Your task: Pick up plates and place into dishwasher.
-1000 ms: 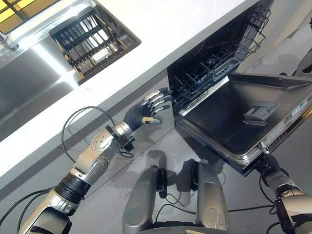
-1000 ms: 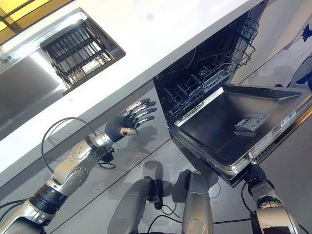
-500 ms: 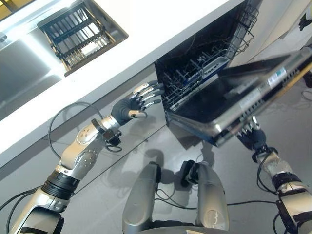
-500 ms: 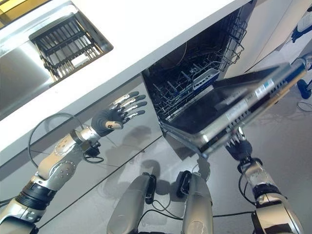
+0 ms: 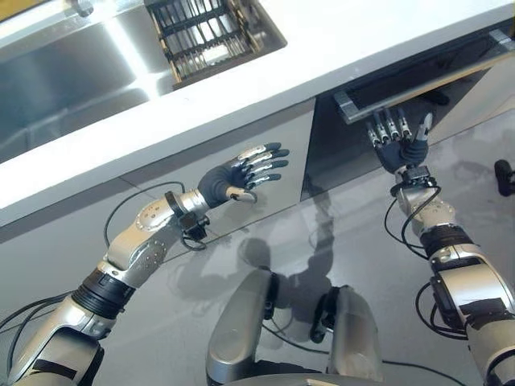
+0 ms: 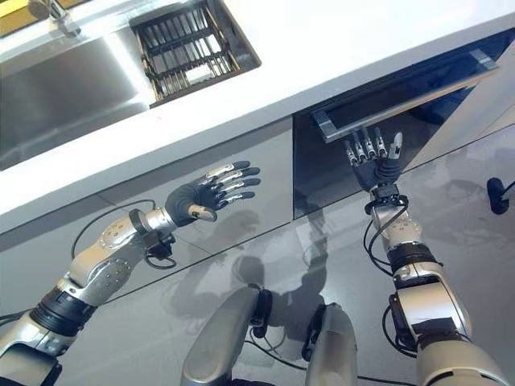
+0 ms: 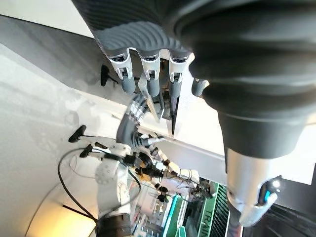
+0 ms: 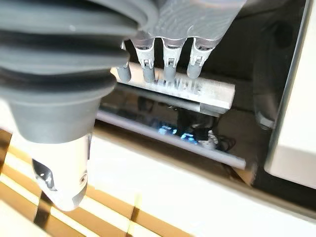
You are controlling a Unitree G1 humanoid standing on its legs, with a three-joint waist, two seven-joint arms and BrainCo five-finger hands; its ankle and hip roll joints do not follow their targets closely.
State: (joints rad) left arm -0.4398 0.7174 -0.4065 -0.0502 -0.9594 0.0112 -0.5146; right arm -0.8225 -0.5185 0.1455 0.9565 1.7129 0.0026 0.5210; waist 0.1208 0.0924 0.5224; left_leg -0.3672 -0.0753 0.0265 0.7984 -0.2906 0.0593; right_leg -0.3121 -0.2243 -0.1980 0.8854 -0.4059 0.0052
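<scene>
Dishwasher (image 5: 378, 121) sits under the desk (image 5: 346, 48), to robot's right of the sink (image 5: 72, 72); door reads as up, nearly or fully closed, dark front w/ silver bar handle (image 5: 418, 84) running along its top edge, just below desk lip. Plates: none seen on desk or in sink. Sink holds a dark wire rack (image 5: 201, 36), slots look empty.

R hand (image 5: 396, 137): fingers straight, spread apart, tips pointing up at the handle, just under it; right wrist view puts fingertips (image 8: 169, 64) right at the bar, touching or nearly, can't tell which. Nothing held.

L hand (image 5: 241, 173): fingers straight, spread, holds nothing; hovers in front of grey cabinet panel (image 5: 233, 153) left of dishwasher, apart from it.

Key relation: handle long axis runs roughly level along door top, crosswise to R fingers; R hand is the near one, directly below bar. L hand well apart from handle.

Judgement: door shut w/ no plates in sight, so either loading is over or door must reopen. If reopening, R hand would hook over bar from below/front and pull out and down.
</scene>
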